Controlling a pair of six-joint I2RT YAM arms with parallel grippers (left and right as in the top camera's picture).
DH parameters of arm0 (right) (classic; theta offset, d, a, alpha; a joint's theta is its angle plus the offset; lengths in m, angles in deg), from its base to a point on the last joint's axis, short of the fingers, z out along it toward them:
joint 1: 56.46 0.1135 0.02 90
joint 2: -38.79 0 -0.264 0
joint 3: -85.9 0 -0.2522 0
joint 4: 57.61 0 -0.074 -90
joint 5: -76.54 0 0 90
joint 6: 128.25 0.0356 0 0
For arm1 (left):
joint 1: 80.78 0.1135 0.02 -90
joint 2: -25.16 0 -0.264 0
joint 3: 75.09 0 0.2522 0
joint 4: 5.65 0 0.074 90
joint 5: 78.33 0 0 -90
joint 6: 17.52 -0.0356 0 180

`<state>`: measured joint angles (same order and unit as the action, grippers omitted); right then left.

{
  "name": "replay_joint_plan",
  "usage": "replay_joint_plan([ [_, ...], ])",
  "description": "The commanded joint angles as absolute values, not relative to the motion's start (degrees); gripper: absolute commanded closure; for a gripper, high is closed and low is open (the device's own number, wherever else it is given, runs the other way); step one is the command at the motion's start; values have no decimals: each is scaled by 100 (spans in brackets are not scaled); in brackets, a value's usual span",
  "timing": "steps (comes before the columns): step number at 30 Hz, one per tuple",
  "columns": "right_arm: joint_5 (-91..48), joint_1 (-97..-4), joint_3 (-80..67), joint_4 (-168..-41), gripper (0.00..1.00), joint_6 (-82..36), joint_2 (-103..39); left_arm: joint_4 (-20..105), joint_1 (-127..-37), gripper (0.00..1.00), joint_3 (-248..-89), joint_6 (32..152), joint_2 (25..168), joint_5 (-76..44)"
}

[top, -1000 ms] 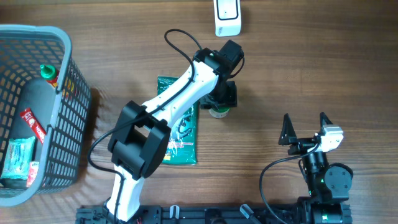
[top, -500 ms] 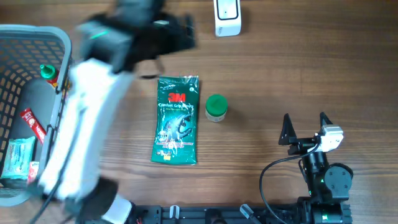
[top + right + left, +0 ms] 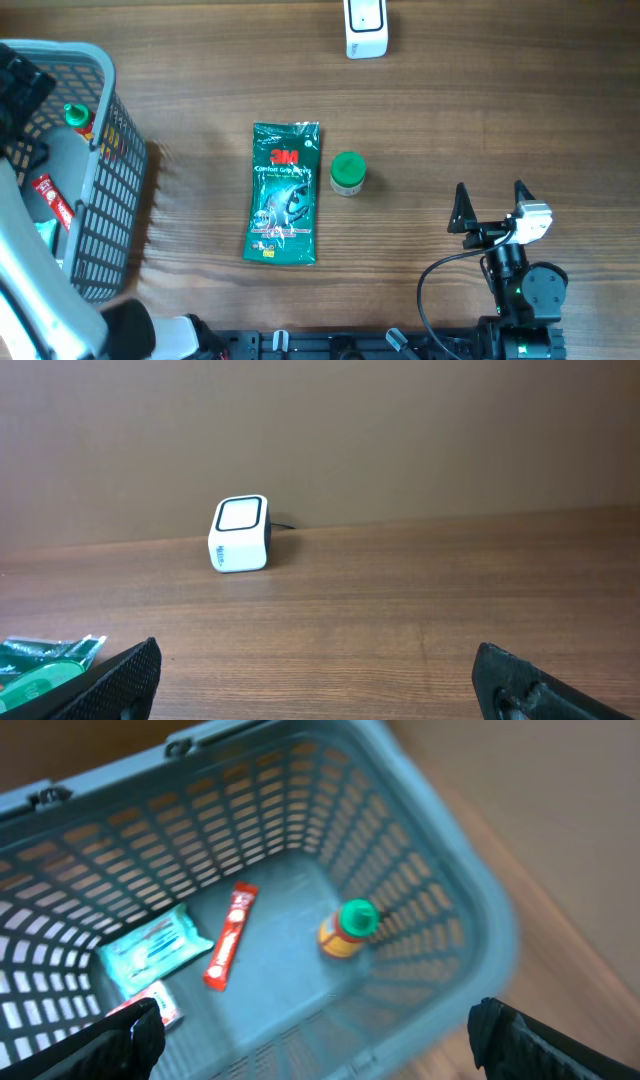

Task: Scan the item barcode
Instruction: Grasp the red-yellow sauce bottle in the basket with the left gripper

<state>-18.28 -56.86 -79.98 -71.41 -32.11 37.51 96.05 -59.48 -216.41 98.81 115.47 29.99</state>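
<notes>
Black-fingered, the left gripper [image 3: 320, 1042] stands wide apart and empty above the grey basket [image 3: 300, 810], which holds a green-capped bottle [image 3: 348, 928], a red stick pack [image 3: 228, 936] and a wipes packet [image 3: 150, 948]. Right of the basket lie a green 3M packet [image 3: 285, 195] and, just beyond it, a small green-lidded jar [image 3: 347, 173]. The white scanner [image 3: 365, 25] sits farther right of the basket. The right gripper [image 3: 490, 203], farthest from the basket, gapes empty.

**Overhead view:** fixed above the table [image 3: 450, 130], facing straight down from far enough to take in the work area.

**Left wrist view:** over the basket [image 3: 300, 810], angled down into it at close range. Blur leaves the exact tilt uncertain.

**Right wrist view:** low, near the tabletop, facing level toward the scanner [image 3: 240, 534].

**Shared coverage:** the overhead view shares the basket with the left wrist view, and the scanner and pouch [image 3: 285, 195] with the right.
</notes>
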Motion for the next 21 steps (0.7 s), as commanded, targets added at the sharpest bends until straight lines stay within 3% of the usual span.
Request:
replay_joint_plan([
  [1, -1775, -5667, -8002, -7123, 0, -3268, 3745, 9611, -5557, 0, -21635, 9815, 12137, 2903],
  [12, -1775, -5667, -8002, -7123, 0, -3268, 3745, 9594, -5452, 0, -21635, 9817, 13877, 2359],
  [21, -1775, -5667, -8002, -7123, 0, -3270, 3745, 9174, -5452, 0, -21338, 9817, 14427, 2107],
])
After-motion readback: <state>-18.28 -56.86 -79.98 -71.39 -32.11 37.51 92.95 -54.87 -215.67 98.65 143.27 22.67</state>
